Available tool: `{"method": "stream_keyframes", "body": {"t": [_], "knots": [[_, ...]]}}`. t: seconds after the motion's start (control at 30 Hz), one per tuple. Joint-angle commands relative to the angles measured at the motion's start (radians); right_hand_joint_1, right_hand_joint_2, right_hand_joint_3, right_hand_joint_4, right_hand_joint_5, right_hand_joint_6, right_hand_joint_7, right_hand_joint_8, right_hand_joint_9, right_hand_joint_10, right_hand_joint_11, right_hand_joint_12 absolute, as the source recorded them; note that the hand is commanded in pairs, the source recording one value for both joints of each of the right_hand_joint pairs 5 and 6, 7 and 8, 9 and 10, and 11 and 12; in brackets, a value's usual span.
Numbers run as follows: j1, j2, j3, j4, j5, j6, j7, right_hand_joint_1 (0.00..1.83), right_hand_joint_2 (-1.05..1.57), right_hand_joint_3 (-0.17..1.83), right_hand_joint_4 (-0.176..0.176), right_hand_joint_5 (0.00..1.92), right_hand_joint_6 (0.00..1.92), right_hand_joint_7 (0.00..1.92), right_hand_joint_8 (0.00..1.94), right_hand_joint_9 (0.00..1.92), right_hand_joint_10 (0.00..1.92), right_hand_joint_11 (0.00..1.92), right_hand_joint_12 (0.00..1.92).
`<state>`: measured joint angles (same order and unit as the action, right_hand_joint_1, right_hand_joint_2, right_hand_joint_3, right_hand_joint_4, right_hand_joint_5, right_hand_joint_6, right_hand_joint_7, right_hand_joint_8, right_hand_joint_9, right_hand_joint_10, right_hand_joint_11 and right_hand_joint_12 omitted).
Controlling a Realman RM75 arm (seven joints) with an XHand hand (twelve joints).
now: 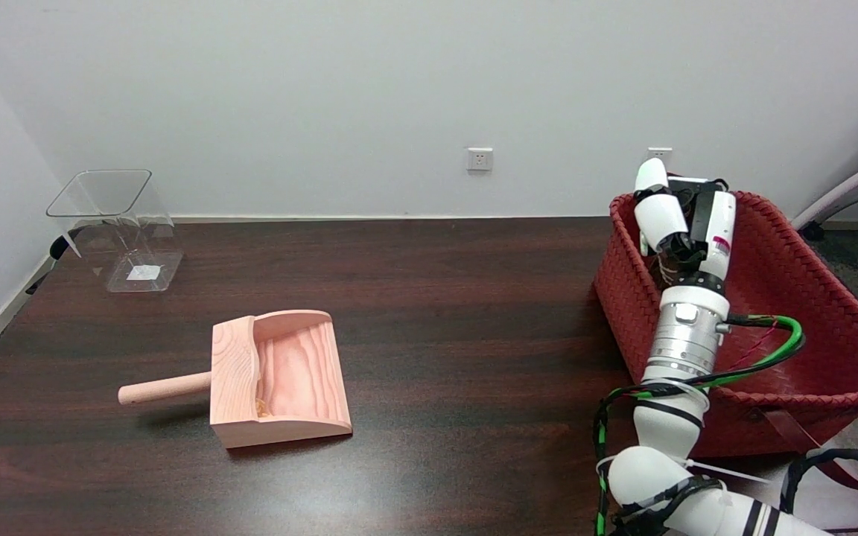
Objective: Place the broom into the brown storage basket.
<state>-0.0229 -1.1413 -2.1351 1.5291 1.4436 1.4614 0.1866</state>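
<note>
Nearest you, your right arm (678,417) comes in from the lower right corner, its base cut off by the picture's edge, with black and green cables looping around it. It rises over the front rim of the basket (831,350), a reddish-brown woven one that stands at the counter's right end and partly overhangs it; its near right corner and a strap below it run out of the picture.

Follow the arm up and your right hand (686,223) sits over the basket's far left corner, inside the rim line. You see it mostly from behind, so the fingers (651,179) are hard to read: one white fingertip points up past the basket's back rim, the rest are bunched in black-and-white shapes against the far wall. They are closed, but whether they are grasping anything, you cannot tell from here.

The broom itself you cannot make out anywhere; if it lies in the basket, the hand and arm cover that spot.

Well to the left of the basket, on the dark wooden counter (459,335), lies a pale wooden dustpan (280,380), its round handle pointing away from the basket. Farther back and further left of the dustpan, near the counter's far left corner, stands a clear plastic bin (120,231), tilted-looking and see-through, its edges faint against the wall.
</note>
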Motion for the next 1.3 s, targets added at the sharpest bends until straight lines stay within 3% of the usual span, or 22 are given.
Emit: {"method": "stream_keyframes", "body": {"t": [0.03,0.33,0.43,0.5,0.67,0.8,1.03,1.07,1.13,1.17,1.23,1.3], "knots": [[-0.002,0.000,-0.017,-0.045,0.011,-0.003,0.076,0.86,1.57,0.58,0.000,1.92,1.92,1.92,1.92,1.92,1.92,1.92,1.92],[-0.002,0.000,-0.021,-0.043,0.006,-0.010,0.076,0.82,1.57,0.63,0.000,1.92,1.92,1.92,1.92,1.92,1.92,1.92,1.92],[-0.002,0.000,-0.025,-0.041,0.006,-0.011,0.073,0.79,1.57,0.65,0.000,1.82,1.82,1.92,1.92,1.82,1.82,1.82,1.82],[-0.002,0.000,-0.026,-0.037,0.010,-0.015,0.068,0.77,1.57,0.65,0.000,1.62,1.62,1.89,1.89,1.62,1.62,1.62,1.62],[-0.002,0.001,-0.031,-0.035,0.010,-0.017,0.068,0.84,1.39,0.68,0.000,1.01,1.01,1.44,1.44,1.01,1.01,1.01,1.01],[-0.002,0.001,-0.037,-0.035,0.009,-0.017,0.068,0.91,1.32,0.69,0.000,0.72,0.72,1.24,1.24,0.72,0.72,0.72,0.72],[-0.002,0.002,-0.038,-0.022,0.000,-0.017,0.060,0.92,1.18,0.72,0.000,0.47,0.47,0.96,0.96,0.47,0.47,0.47,0.47],[-0.002,0.003,-0.040,-0.011,0.000,-0.017,0.044,0.91,1.10,0.59,0.000,0.35,0.35,0.86,0.86,0.35,0.35,0.35,0.35],[-0.002,0.005,-0.045,0.014,0.000,-0.017,0.009,0.82,1.09,-0.07,0.000,0.20,0.20,0.71,0.71,0.20,0.20,0.20,0.20],[-0.003,0.010,-0.050,0.031,0.001,-0.017,-0.011,0.77,1.10,-0.16,0.000,0.17,0.17,0.66,0.66,0.17,0.17,0.17,0.17],[-0.004,0.019,-0.057,0.059,0.002,-0.017,-0.027,0.69,1.11,-0.17,0.000,0.11,0.11,0.57,0.57,0.11,0.11,0.11,0.11],[-0.008,0.033,-0.067,0.086,0.002,-0.017,-0.030,0.57,1.18,0.02,0.000,0.05,0.05,0.48,0.48,0.05,0.05,0.05,0.05]]}}
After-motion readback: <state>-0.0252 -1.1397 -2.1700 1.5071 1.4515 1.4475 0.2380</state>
